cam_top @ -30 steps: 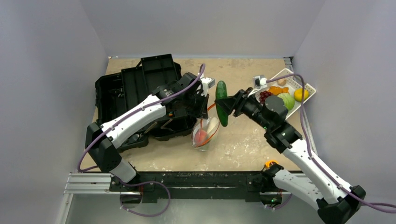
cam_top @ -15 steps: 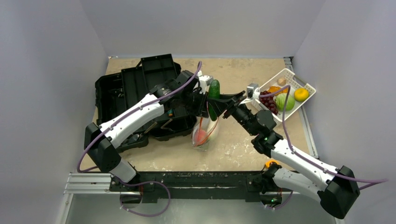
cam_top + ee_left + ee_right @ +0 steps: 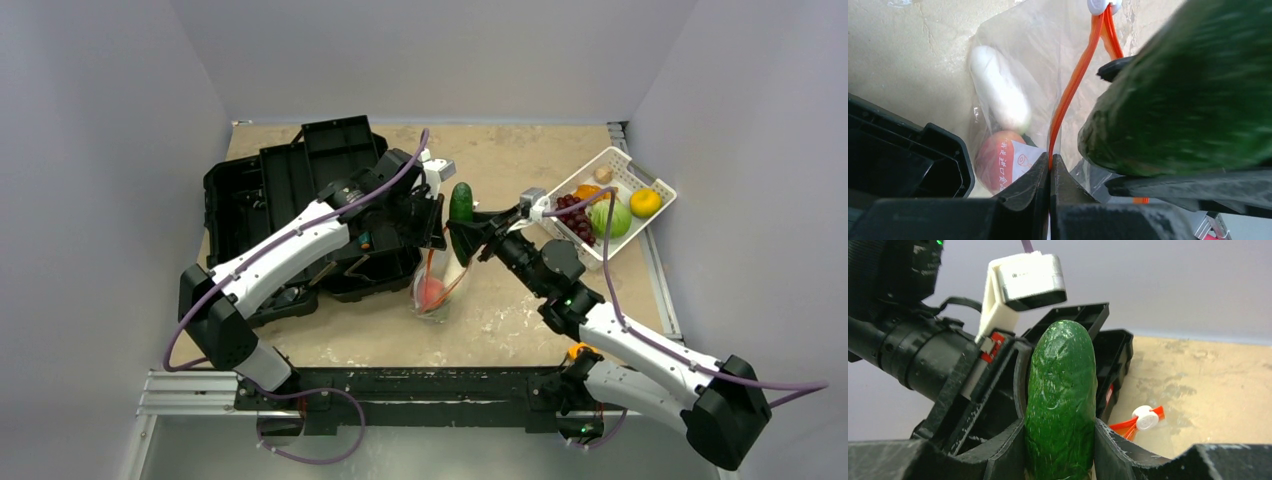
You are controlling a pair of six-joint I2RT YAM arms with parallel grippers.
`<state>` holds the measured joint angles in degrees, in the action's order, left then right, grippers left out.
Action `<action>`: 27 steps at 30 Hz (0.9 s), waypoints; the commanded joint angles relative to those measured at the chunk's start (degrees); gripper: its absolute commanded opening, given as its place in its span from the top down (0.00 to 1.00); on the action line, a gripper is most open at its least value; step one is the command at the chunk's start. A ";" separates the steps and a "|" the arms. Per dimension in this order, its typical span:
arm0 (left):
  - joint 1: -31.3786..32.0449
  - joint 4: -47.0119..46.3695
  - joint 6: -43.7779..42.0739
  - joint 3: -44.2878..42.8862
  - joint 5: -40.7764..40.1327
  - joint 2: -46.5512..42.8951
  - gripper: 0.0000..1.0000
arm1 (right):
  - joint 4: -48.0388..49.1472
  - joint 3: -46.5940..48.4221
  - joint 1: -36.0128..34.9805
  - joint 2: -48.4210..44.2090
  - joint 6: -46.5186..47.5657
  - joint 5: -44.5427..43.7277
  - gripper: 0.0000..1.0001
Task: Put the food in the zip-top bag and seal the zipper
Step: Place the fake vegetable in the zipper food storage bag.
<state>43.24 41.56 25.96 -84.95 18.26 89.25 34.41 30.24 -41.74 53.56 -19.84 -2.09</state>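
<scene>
**Operator:** State of the left gripper?

**Technician:** Left gripper [image 3: 1050, 169]: jaws pressed together on the zipper [image 3: 1074, 82], pinching one edge of the mouth of the zip-top bag [image 3: 998, 45]. The bag hangs below this gripper and its base meets the table [image 3: 520, 300]. Inside the bag, directly under the fingers, a pink-red fruit [image 3: 990, 157] sits behind the white label [image 3: 1020, 161]. A white radish [image 3: 999, 95] lies beyond it. The white slider [image 3: 1103, 5] sits at the far end of the strip.

**Operator:** State of the right gripper?

**Technician:** Right gripper [image 3: 1060, 440]: fingers [image 3: 1000, 452] clamped on the lower part of a green cucumber [image 3: 1062, 385], which stands nearly upright between them. The cucumber's lower end is just to the right of the left gripper, close beside the zipper and above the bag. Whether its tip has passed into the mouth cannot be told.

**Operator:** Items farther out?

**Technician:** Behind and to the left of the left gripper: an open black toolbox [image 3: 290, 185]. Well to the right of the right gripper, at the far right corner of the table: a white slotted basket [image 3: 612, 156]. It holds purple grapes [image 3: 572, 210], a pale green cabbage [image 3: 612, 217], a yellow lemon [image 3: 646, 202] and an orange fruit [image 3: 588, 191].
</scene>
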 commanded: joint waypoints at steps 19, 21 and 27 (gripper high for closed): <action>-0.64 -0.96 -0.64 -0.39 -2.35 -3.02 1.00 | -22.59 2.50 -0.34 -3.46 -12.75 2.45 0.49; -0.58 -1.00 -0.64 -0.31 -2.41 -3.06 1.00 | -24.65 4.22 -0.35 -2.82 -11.87 2.26 0.44; -0.62 -1.05 -0.60 -0.31 -2.03 -2.78 1.00 | -32.05 10.11 -0.32 -0.99 -10.12 2.24 0.42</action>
<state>43.11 41.47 25.91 -84.86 16.23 88.47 7.75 35.07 -41.98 52.29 -31.75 0.99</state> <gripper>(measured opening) 0.005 0.577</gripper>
